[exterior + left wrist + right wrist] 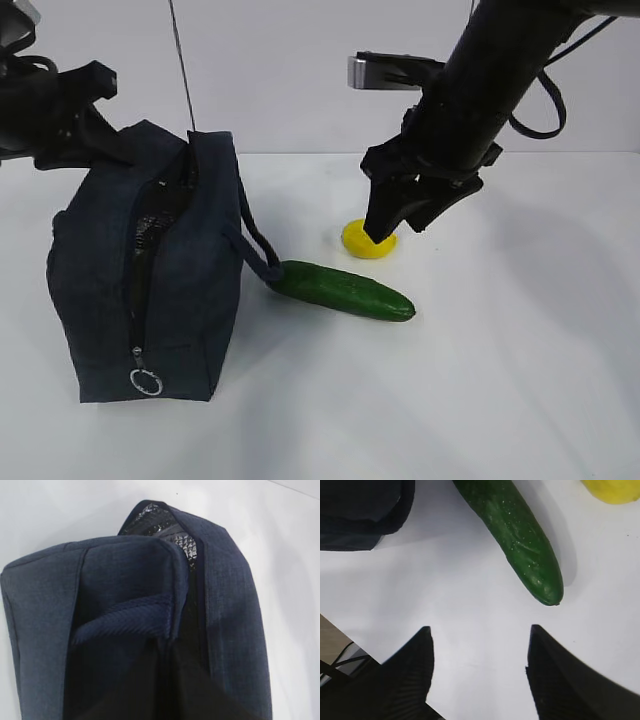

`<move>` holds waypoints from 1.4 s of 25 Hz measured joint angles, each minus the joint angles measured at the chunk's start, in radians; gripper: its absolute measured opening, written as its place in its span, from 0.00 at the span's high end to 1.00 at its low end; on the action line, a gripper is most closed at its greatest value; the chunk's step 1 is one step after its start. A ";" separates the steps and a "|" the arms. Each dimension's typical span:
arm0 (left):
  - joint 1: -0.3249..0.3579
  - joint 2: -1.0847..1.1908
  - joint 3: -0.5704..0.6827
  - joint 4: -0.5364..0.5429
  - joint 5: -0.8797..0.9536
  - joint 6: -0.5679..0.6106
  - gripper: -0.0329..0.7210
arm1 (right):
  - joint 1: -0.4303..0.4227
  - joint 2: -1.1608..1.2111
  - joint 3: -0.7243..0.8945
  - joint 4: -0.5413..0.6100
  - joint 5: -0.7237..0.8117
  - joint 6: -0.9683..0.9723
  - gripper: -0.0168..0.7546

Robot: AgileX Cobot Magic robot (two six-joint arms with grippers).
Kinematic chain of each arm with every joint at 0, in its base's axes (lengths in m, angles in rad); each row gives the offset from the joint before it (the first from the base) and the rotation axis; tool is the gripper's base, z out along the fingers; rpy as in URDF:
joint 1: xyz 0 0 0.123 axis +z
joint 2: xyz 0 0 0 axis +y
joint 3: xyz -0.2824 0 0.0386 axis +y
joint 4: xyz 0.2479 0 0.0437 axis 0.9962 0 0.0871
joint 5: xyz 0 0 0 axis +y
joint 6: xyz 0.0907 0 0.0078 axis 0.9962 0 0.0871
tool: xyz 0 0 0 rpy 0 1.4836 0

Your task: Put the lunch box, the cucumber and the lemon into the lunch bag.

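While bag (140, 280) stands unzipped at left, cucumber (345, 289) and lemon (366, 240) lie on desk (520, 380), both unpacked. Box unseen, maybe inside. Right gripper (479, 665) jaws spread, empty, over desk; left jaws closed at bag's top edge.

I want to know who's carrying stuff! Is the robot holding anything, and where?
The right gripper is open and empty above the table. The left gripper cannot be seen clearly; it is at the lunch bag's top, hold unclear.
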 joint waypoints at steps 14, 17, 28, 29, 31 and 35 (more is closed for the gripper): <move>0.000 -0.002 0.000 0.008 0.000 0.004 0.95 | 0.000 0.013 0.011 0.002 -0.009 -0.132 0.37; 0.000 -0.002 0.000 0.008 -0.002 0.004 0.95 | 0.000 0.016 0.011 0.002 -0.009 -0.316 0.37; 0.000 -0.002 0.000 0.005 -0.008 0.004 0.95 | 0.000 0.130 0.011 -0.011 -0.072 -0.558 0.37; 0.000 -0.002 0.000 0.002 -0.008 0.006 0.95 | 0.000 0.144 0.011 -0.011 -0.091 -0.565 0.37; 0.000 -0.002 0.000 -0.006 -0.008 0.006 0.95 | 0.000 0.164 0.011 -0.011 -0.123 -0.575 0.37; 0.000 -0.002 0.000 -0.020 -0.010 0.006 0.95 | 0.000 0.199 0.011 -0.002 -0.163 -0.608 0.37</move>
